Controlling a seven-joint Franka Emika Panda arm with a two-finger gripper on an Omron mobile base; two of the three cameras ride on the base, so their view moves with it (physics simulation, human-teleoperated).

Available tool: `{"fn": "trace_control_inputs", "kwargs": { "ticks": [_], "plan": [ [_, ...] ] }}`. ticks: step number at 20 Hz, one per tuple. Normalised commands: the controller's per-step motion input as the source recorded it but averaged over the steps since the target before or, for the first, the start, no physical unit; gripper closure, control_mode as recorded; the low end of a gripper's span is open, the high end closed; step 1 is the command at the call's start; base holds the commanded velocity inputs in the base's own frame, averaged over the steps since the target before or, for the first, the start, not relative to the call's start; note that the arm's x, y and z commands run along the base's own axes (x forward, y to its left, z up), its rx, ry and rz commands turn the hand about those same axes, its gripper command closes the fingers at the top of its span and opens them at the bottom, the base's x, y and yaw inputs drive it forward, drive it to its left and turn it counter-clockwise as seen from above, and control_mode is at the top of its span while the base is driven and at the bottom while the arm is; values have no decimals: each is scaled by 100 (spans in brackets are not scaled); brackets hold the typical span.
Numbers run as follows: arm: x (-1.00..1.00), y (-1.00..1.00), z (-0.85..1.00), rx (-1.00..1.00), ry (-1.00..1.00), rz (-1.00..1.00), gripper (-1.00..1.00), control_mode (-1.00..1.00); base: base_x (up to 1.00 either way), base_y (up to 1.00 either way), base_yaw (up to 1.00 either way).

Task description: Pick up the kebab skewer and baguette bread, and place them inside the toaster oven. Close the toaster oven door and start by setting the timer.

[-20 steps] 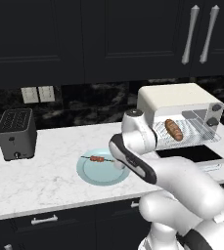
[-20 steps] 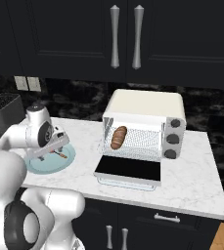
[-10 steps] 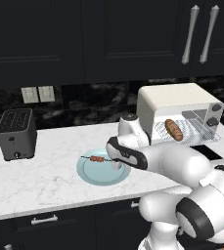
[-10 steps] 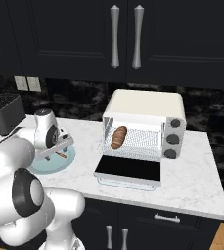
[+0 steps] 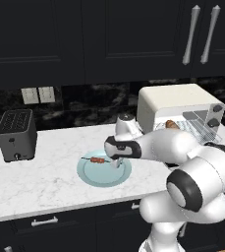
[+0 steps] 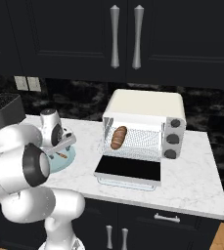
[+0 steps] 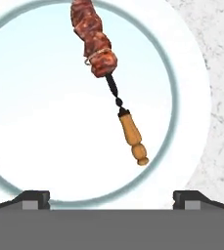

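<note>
1. One item already loaded: baguette bread (image 6: 118,137) lying on the rack inside the toaster oven (image 6: 145,103), with the toaster oven door (image 6: 128,170) dropped flat onto the counter (image 5: 40,179).
2. Second item not yet lifted: kebab skewer (image 7: 103,68) resting on the pale blue plate (image 7: 40,132), meat chunks toward one rim, wooden handle (image 7: 133,139) pointing toward the opposite edge.
3. Gripper (image 7: 111,197) poised directly above the plate, jaws spread wide and empty, fingertips (image 7: 33,199) astride the handle end rather than the meat.
4. Best shifted along the stick toward the meat before descending, so the grasp lands nearer the balance point; probably tips otherwise.
5. Jaws to be turned square across the thin shaft, not along it.
6. Straight, slow descent advised, stopping just clear of the plate surface to avoid pinching the rim or skidding the dish.
7. Firm closure on the chunks or the dark shaft beside them, then a level lift.
8. Seen from the left base camera, slot toaster (image 5: 16,135) well apart to the side; no obstacle on the way to the oven.
</note>
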Motion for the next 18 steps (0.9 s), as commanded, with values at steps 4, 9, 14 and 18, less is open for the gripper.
{"fn": "trace_control_inputs", "kwargs": {
  "ticks": [4,9,14,18],
  "plan": [
    [10,16,-39,-2,0,0,-100,-100,0,0,0],
    [12,3,-21,-1,0,0,-100,-100,0,0,0],
    [22,0,-12,-1,0,1,-100,-100,0,0,0],
    [22,0,-15,0,0,1,-100,-100,0,0,0]
  ]
}}
